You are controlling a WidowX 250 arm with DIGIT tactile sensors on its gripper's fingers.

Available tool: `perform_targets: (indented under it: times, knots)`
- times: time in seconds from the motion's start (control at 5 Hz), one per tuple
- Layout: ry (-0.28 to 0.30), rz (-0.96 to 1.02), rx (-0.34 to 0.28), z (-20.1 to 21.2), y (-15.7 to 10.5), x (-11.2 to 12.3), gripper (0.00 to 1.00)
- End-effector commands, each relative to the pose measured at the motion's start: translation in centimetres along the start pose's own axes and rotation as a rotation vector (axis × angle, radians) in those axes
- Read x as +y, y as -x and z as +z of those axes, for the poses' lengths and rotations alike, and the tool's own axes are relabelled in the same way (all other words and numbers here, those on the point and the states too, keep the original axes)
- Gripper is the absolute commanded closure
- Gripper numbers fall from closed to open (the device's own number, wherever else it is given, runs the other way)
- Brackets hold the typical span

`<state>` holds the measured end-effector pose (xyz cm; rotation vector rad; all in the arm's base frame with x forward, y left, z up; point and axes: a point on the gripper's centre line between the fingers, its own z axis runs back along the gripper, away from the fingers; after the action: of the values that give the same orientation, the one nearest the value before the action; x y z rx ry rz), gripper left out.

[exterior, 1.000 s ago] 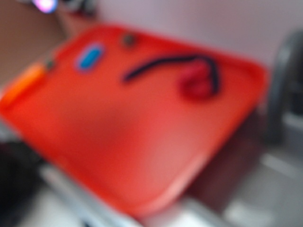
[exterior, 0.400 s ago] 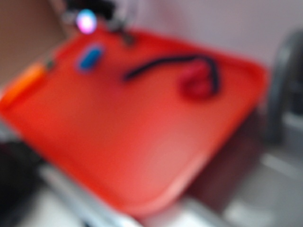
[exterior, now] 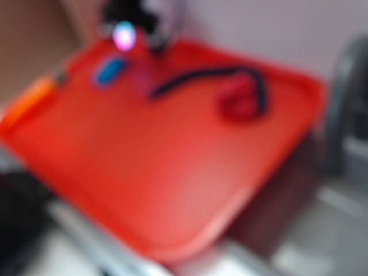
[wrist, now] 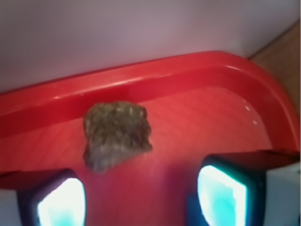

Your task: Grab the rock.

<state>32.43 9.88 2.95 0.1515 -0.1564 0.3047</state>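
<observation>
Red plastic tray fills the blurry exterior view. Left to right on it: an orange elongated object on the left rim, a blue oval thing near the back left, a dark curved cord across the middle, and a red lump at the cord's right end.

Change: a second ago the back left corner was clear and the small dull grey-brown rock sat exposed by the far rim. Now the dark gripper with a bright glowing spot has come down over that corner and hides the rock in this view. So the approach looks nearly done; the grasp itself isn't.

Wrist view, left to right: one lit cyan finger pad at lower left, the rough grey-brown rock just ahead on the tray floor close to the curved back rim, and the other pad at lower right. Gripper is spread wide with nothing in it; the rock lies ahead of the pads, nearer the left one, not touching either. It likely needs to advance and shift a bit left before closing. The rim close behind could block the fingers.

No brands, labels or writing readable; exterior too blurred to tell.
</observation>
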Motion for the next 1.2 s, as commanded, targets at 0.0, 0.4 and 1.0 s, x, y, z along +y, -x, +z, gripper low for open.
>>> perform_targets:
  times: [0.0, 0.4, 1.0]
  knots:
    - [0.028, -0.039, -0.051, -0.4, -2.1, 0.0, 0.00]
    - [0.108, -0.100, -0.085, -1.4, -2.7, -0.7, 0.14]
    - [-0.023, 0.015, 0.018, 2.8, -0.3, -0.4, 1.00]
